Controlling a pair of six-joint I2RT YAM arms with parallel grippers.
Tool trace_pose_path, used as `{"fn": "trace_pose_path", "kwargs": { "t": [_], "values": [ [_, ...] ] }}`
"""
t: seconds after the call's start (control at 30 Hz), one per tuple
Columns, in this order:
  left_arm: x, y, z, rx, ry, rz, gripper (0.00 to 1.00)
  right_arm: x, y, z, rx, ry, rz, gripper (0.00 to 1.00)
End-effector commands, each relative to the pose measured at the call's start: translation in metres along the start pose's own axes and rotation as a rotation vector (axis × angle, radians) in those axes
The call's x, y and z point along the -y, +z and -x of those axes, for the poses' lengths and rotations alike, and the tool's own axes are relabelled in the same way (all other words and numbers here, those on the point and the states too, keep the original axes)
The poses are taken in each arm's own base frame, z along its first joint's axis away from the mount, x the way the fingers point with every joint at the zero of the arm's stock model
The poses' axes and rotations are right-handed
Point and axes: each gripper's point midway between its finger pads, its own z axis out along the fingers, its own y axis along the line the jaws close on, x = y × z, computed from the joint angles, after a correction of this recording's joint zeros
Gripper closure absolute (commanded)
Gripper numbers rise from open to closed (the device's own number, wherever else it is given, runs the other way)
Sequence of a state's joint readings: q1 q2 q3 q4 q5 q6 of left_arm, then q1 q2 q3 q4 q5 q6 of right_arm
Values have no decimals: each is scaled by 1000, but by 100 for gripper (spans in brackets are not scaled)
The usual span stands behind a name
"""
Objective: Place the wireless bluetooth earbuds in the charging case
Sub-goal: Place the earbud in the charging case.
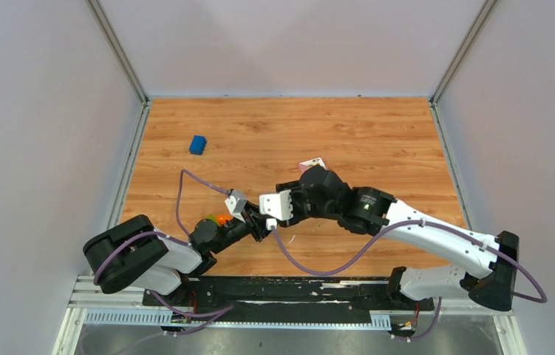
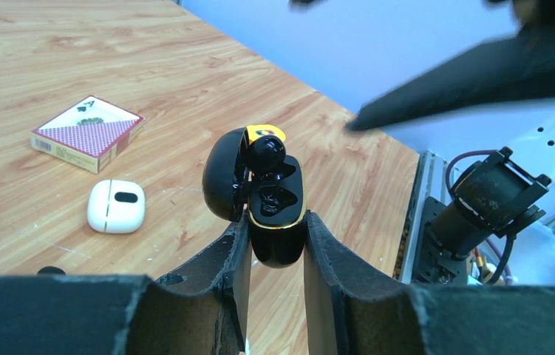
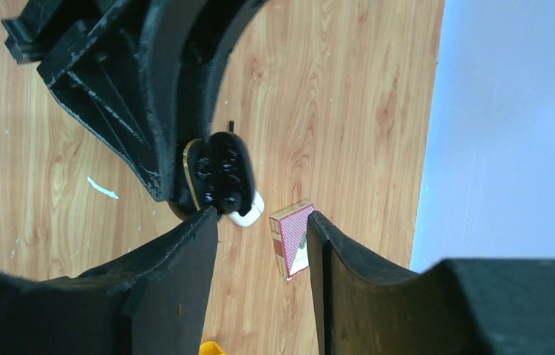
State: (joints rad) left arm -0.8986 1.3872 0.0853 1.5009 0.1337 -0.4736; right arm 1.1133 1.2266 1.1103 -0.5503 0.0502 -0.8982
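Observation:
My left gripper (image 2: 277,222) is shut on the lower body of the charging case (image 2: 280,237), a glossy black shell with a gold rim. Its lid (image 2: 222,176) hangs open to the left. One black earbud (image 2: 266,152) sits a little proud in the far socket. The near socket (image 2: 275,200) is dark and glossy, and I cannot tell if a bud lies in it. My right gripper (image 3: 262,219) stands open and empty just beside and above the case (image 3: 219,174). It shows as a blurred dark finger (image 2: 474,74) in the left wrist view.
On the wood near the case lie a white oval pod (image 2: 115,205) and a red card box (image 2: 88,133). A yellow piece (image 2: 264,132) shows behind the case. A blue block (image 1: 198,144) sits at the far left. The table's front edge and rail (image 2: 414,214) are close.

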Motion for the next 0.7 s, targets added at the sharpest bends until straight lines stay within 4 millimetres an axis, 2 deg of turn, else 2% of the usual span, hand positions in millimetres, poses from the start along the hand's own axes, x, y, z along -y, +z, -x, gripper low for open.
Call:
{"fn": "trace_pose_path", "kwargs": {
  "t": [0.0,0.1,0.17,0.23,0.37,0.43,0.47,0.57,0.67],
  "values": [
    [10,0,26,99,106,-56,100,36,-52,32,149,156,-11,51],
    [15,0,20,77,160,-98,100,51,-69,37,219,270,8,48],
    [21,0,17,62,198,-143,100,58,-71,31,240,335,16,46],
    [24,0,14,52,208,-162,100,59,-65,18,238,407,33,44],
    [31,-2,12,47,252,-199,100,41,-39,-5,209,558,157,43],
    [35,-4,10,46,279,-212,100,34,-32,-11,210,627,211,43],
    [36,-4,8,45,293,-215,100,32,-30,-13,210,653,227,45],
    [36,-4,4,34,319,-213,100,31,-34,-16,208,672,241,60],
    [37,-1,-4,6,352,-215,100,17,-46,-3,268,662,331,67]
  ]
}}
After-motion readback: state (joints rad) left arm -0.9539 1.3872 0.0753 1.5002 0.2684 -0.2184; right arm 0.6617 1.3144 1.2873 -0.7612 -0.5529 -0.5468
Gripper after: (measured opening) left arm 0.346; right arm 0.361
